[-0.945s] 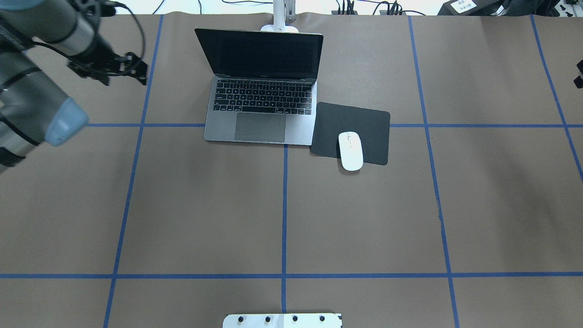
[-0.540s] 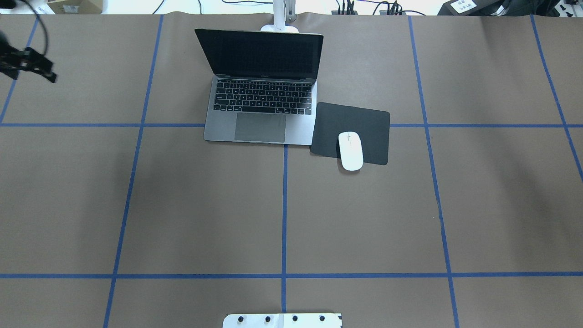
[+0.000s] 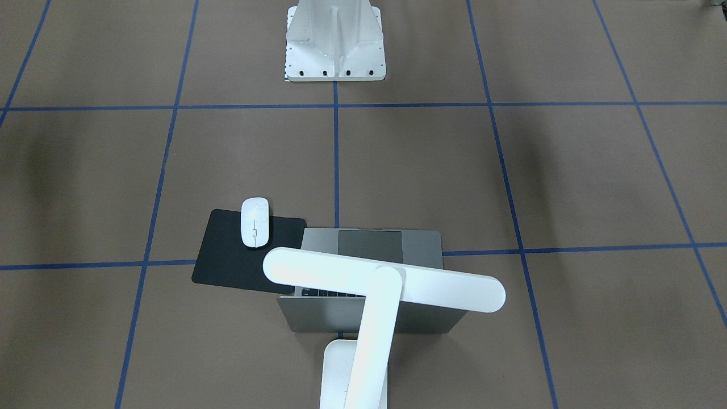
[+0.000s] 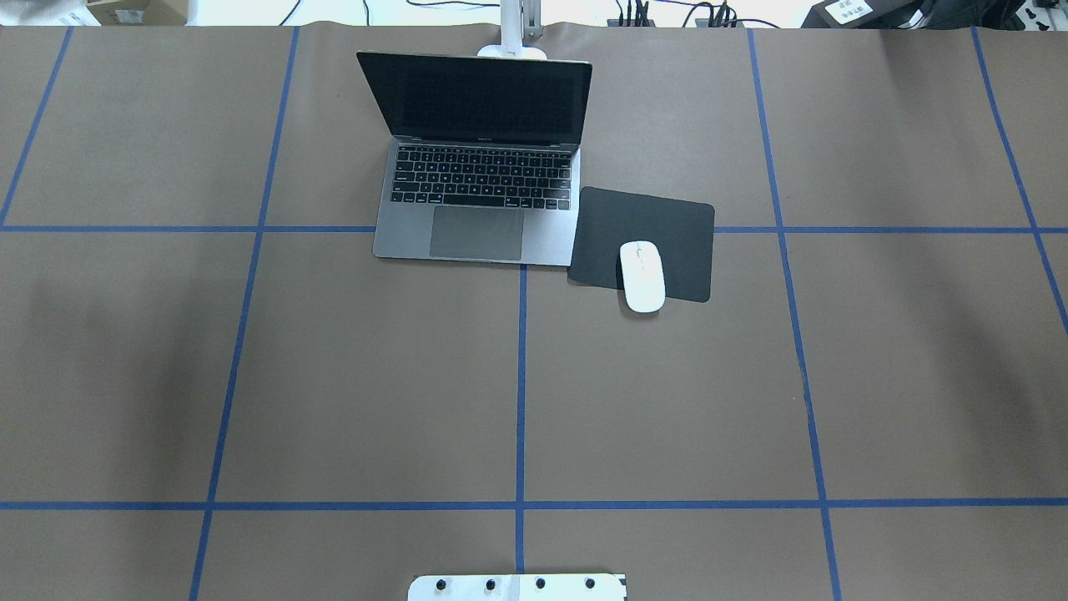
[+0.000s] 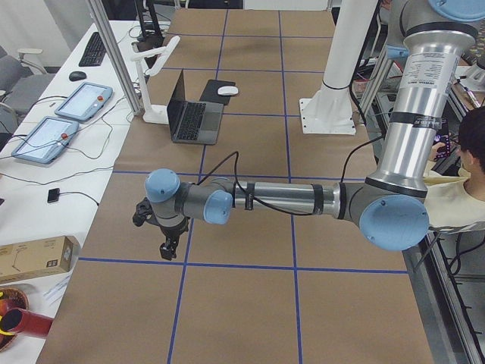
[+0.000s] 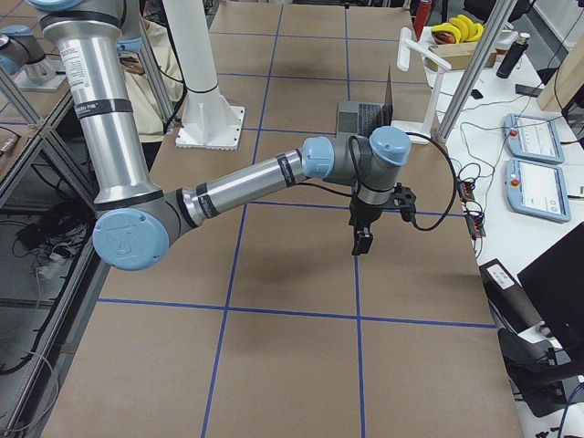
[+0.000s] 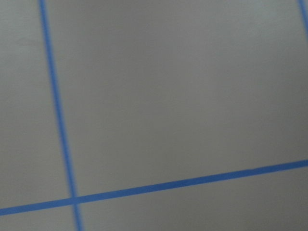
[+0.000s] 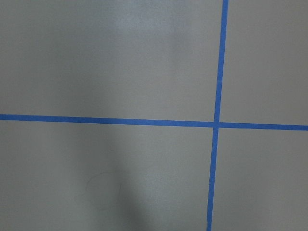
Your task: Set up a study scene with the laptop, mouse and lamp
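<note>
The laptop stands open on the brown-papered table, past the centre toward 12 o'clock in the overhead view. Its dark screen is at the 12 o'clock end and its trackpad edge faces 6 o'clock, toward the robot. Its long axis runs roughly from 9 to 3, skewed slightly. At the laptop's 4 o'clock, touching its corner, lies a black mat. The mouse rests on the mat's near edge and overhangs it a little, with its long axis close to 12–6. The lamp has its base just behind the lid at 12 o'clock. Its flat arm slants toward the robot, and its bar head lies across above the keyboard, about 9 to 3 and seemingly a touch askew. A white ribbed pedestal sits at the 6 o'clock edge. The left gripper hangs over bare paper far out at 9 o'clock, and the right gripper hangs likewise far out at 3 o'clock. Both are well apart from everything and point down. Only the side cameras catch them, and their fingers are apart.
</note>
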{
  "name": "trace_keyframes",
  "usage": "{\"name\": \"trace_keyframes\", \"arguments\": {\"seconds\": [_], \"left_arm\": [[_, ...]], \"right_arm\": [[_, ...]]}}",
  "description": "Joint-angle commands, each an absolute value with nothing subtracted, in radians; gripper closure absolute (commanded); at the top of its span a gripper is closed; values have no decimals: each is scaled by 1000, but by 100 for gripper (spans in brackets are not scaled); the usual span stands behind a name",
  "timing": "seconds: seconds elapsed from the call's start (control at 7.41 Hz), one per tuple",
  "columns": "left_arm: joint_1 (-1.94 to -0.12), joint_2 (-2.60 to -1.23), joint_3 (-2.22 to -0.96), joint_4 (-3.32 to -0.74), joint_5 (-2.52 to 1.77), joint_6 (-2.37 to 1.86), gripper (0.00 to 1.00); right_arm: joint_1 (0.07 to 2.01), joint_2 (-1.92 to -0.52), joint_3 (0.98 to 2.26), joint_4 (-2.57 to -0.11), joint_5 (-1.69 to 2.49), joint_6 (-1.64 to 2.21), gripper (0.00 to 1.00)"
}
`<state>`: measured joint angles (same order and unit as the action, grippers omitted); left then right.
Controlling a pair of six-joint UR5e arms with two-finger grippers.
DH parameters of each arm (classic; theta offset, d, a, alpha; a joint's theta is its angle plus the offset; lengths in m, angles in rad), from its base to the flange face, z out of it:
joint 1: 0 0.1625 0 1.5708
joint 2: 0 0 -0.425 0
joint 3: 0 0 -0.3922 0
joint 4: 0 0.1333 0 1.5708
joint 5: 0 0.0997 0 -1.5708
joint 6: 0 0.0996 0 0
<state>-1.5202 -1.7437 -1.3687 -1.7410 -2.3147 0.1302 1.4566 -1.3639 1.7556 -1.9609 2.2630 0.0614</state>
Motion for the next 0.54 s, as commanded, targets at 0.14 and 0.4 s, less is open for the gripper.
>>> {"name": "trace_keyframes", "arguments": {"seconds": [0.14, 0.4], "left_arm": [[-1673, -1720, -1301, -1669, -2364, 396, 0], [-1696, -1685, -1318, -1658, -2365, 437, 0]], "right_arm": [[1480, -1414, 1756, -1962, 2270, 63, 0], [1489, -1451, 1753, -1960, 2272, 60, 0]]}}
